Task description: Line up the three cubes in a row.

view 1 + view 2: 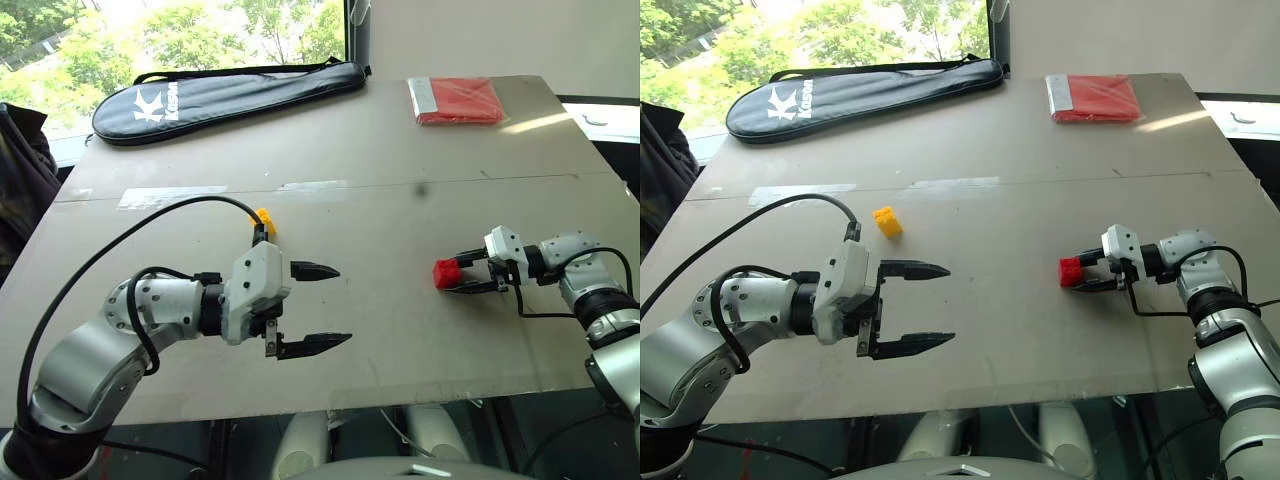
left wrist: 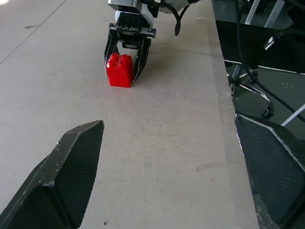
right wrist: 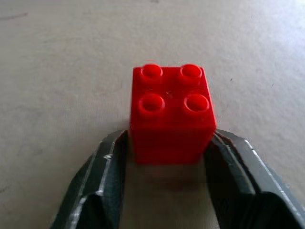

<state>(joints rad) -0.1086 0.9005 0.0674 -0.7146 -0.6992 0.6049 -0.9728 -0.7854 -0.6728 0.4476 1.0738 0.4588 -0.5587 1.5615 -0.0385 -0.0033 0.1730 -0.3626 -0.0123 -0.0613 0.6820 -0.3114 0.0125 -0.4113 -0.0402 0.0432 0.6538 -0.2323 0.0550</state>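
I have the small red studded plastic brick (image 3: pixel 171 114) standing on the grey table (image 1: pixel 400 180) near its right edge, between the right gripper (image 1: pixel 466 272)'s fingertips; whether they pinch it I cannot tell. I should back straight off, without nudging. The left gripper (image 1: pixel 932 306) hangs wide open, empty.

A grey-brown board table (image 1: pixel 1040 330) with a few things lying on it.
The red brick (image 1: pixel 1070 272) stands on the board, studs up, at the fingertips of the right gripper (image 1: pixel 1087 271). The yellow brick (image 1: pixel 886 221) lies just beyond the left gripper (image 1: pixel 932 305). Far beyond both hands, a black racket bag (image 1: pixel 865 92) lies at the far edge on the left side, and a flat red packet (image 1: pixel 1093 98) on the right side.
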